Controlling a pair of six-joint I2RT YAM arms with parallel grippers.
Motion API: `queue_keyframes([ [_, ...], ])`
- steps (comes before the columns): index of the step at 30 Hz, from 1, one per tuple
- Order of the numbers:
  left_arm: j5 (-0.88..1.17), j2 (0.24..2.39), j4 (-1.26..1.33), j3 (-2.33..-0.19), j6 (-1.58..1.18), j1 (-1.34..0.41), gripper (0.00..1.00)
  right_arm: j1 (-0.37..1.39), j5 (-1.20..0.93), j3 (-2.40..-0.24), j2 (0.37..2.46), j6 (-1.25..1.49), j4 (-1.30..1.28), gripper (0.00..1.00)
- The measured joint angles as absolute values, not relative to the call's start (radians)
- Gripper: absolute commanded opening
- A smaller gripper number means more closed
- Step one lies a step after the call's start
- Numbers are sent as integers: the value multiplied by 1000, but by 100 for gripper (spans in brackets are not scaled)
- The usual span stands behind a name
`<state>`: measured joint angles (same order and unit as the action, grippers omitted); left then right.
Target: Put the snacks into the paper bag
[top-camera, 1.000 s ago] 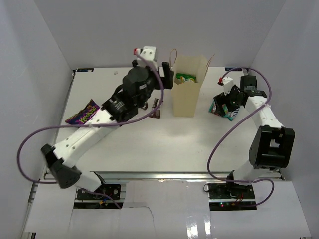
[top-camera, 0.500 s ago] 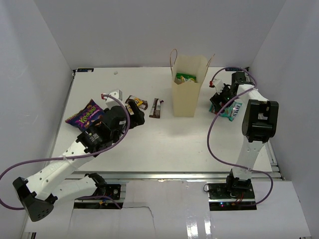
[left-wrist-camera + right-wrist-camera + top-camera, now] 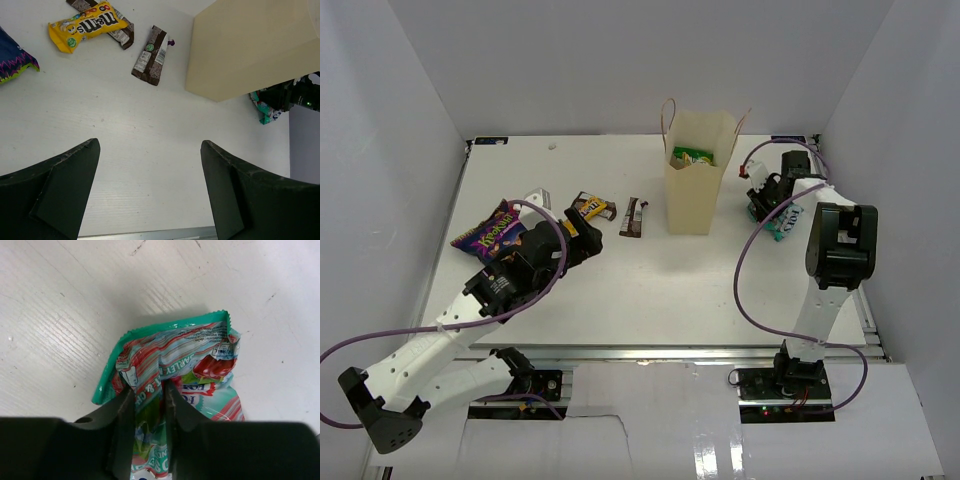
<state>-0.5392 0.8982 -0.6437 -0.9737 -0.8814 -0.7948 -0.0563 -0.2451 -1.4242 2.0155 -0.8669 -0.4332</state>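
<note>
Paper bag [image 3: 698, 185] stands upright, far centre of the table [image 3: 650, 270], mouth open. A green packet [image 3: 693, 157] shows inside it at the top.

Right gripper [image 3: 149, 395] is down on the teal packet [image 3: 175, 355], just right of the bag. Jaws are pinched nearly together on a raised fold of the wrapper, so it has a grasp. The packet looks to be lying on the table, crumpled at the pinch. Whether any of it is off the surface cannot be told.

Left gripper [image 3: 150, 165] hangs above bare table, left of the bag. Jaws are spread wide, with nothing between them. Ahead of it lie the yellow packet [image 3: 87, 26], resting over a dark wrapper, and beside that the brown bar [image 3: 152, 55], near the bag's left face but not touching. Purple bag [image 3: 490, 232] lies further left, well apart from the paper bag.

Step in hand, as judged: right arm picking up the teal packet for the bag. One snack is in and several are out, so the task is early to midway.

Next move calls for a straight lift high enough to clear the tall rim, then a carry left over the mouth before release. The thin fold is a weak hold and the wrapper could slip. A low carry could knock the light bag over. The left arm is placed to go for the yellow packet or the bar.
</note>
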Motion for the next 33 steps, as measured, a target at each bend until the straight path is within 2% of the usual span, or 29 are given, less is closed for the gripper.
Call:
queue_keyframes([
  [3,-540,898,-651,-974,-886,-795,93,-67,-260,-1385,1980,-851,-403,10],
  [4,-540,898,-653,-973,-887,-795,93,-74,-273,-1371,1966,-842,-402,8],
  [8,-543,883,-657,-968,-899,-795,93,-139,-389,-1311,1889,-801,-461,8],
  [15,-558,822,-669,-941,-914,-795,93,-294,-773,-1283,1696,-800,-675,8],
  [22,-566,800,-679,-940,-920,-795,93,-176,-1114,-1553,1555,-787,-867,8],
  [25,-567,790,-683,-937,-926,-795,93,-54,-1174,-1622,1487,-618,-747,8],
  [28,-567,783,-684,-936,-929,-795,93,78,-1166,-1606,1402,-359,-484,8],
  [33,-566,779,-689,-935,-943,-795,92,160,-971,-1750,1471,-60,-177,8],
])
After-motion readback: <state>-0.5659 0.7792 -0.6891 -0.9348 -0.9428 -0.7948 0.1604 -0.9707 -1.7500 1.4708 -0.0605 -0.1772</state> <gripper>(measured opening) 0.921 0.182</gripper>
